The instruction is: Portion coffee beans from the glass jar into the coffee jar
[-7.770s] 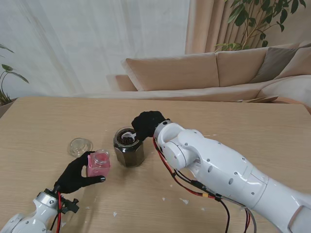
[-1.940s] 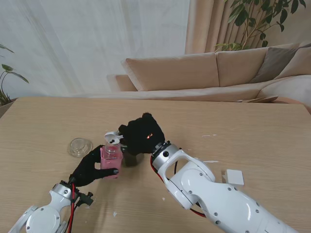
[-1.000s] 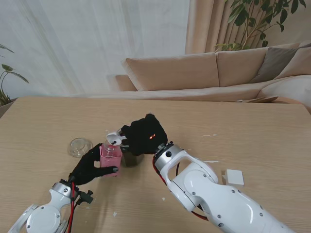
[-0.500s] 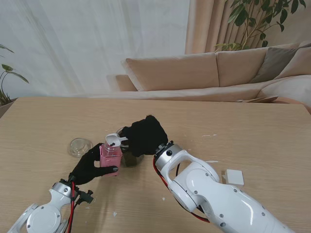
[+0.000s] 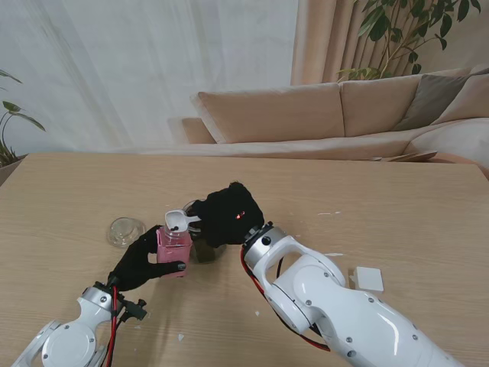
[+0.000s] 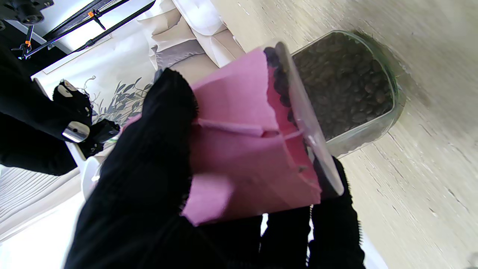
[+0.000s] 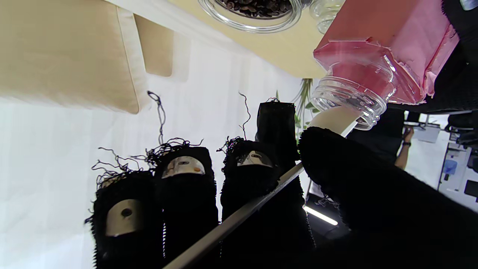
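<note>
Pink-sleeved coffee jar [image 5: 173, 246], rigid and breakable, is clamped by the left hand [image 5: 137, 264] left of the glass jar [image 5: 205, 248]; light spoon [image 5: 178, 220] is pinched by the right hand [image 5: 228, 215].

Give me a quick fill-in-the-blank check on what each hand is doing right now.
The left hand holds the ____ coffee jar.
The right hand holds a white ____ at that jar's mouth.
The glass jar on the table contains coffee ____.
The clear lid lies to the coffee jar's ____.

Missing words: pink; spoon; beans; left
</note>
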